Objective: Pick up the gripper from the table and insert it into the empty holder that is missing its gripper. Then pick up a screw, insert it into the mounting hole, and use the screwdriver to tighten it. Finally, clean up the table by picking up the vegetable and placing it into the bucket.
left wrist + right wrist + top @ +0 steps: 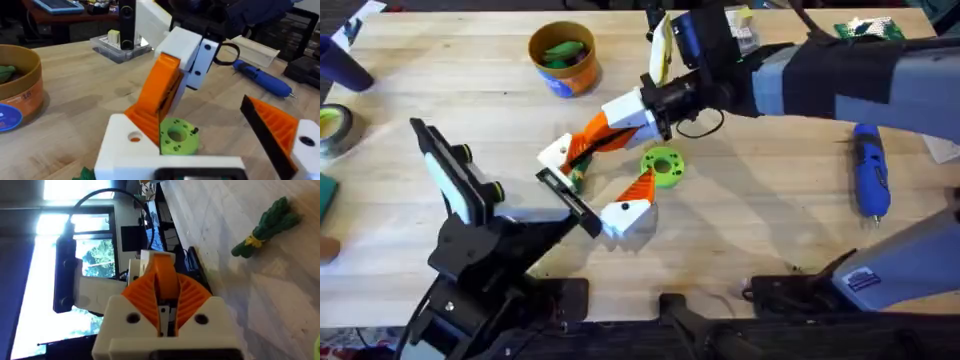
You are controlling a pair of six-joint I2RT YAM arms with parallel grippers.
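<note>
Left end effector spread wide around the green hub on the bench; right end effector holding nothing, green vegetable lying on the bench beside it. Screwdriver lies well apart.

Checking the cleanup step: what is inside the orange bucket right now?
The bucket holds green vegetable pieces, seen in the overhead view. Whatever lies beneath them on the bucket's floor is covered.

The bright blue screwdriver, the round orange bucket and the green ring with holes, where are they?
Bright blue stubby screwdriver [870, 175]: overhead view, middle of its body.
Round orange-yellow bucket [582, 68]: overhead view, outer side wall.
Green ring with holes [178, 136]: left wrist view, top face.
</note>
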